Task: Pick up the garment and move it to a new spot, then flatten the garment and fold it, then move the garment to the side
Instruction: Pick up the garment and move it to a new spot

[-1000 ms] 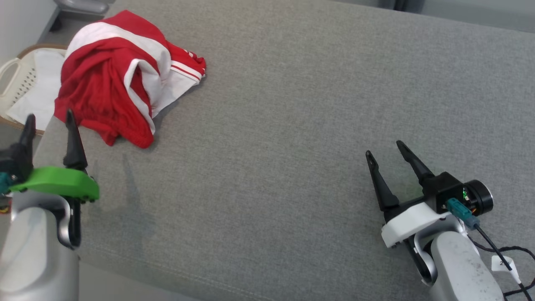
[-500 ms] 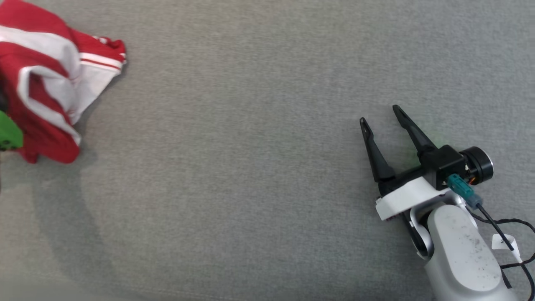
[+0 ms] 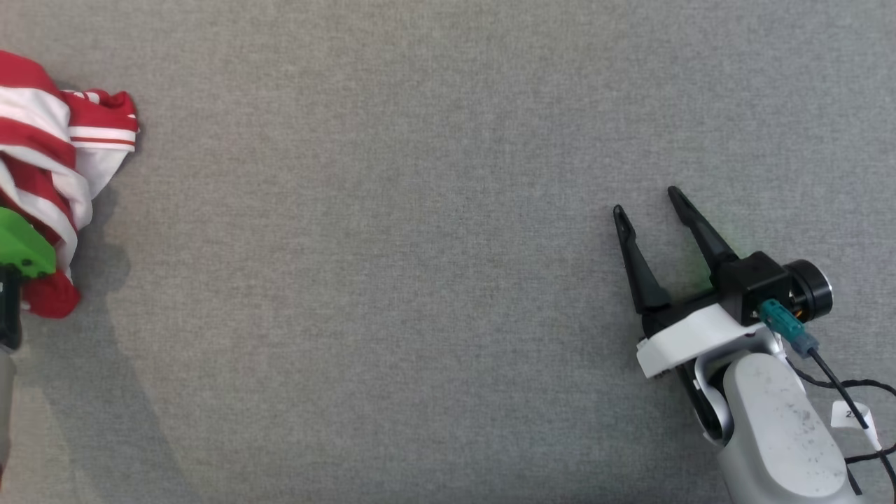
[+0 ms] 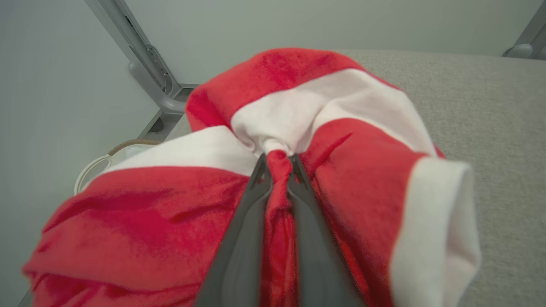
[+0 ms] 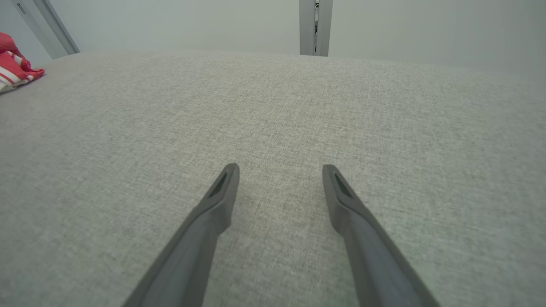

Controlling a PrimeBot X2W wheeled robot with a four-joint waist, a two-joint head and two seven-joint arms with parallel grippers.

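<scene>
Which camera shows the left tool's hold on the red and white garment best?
The left wrist view: the left tool is shut on a red fold of the garment, seen close up. The head view shows it bunched at the left edge beside a green mount. The right wrist view catches a far-off corner.

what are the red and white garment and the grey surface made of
The garment: looks like soft knit fabric, matte with a slight sheen; it bunches into limp folds where the left end effector pinches it. The grey surface: seemingly woven upholstery cloth, matte; a fine heathered weave shows.
</scene>
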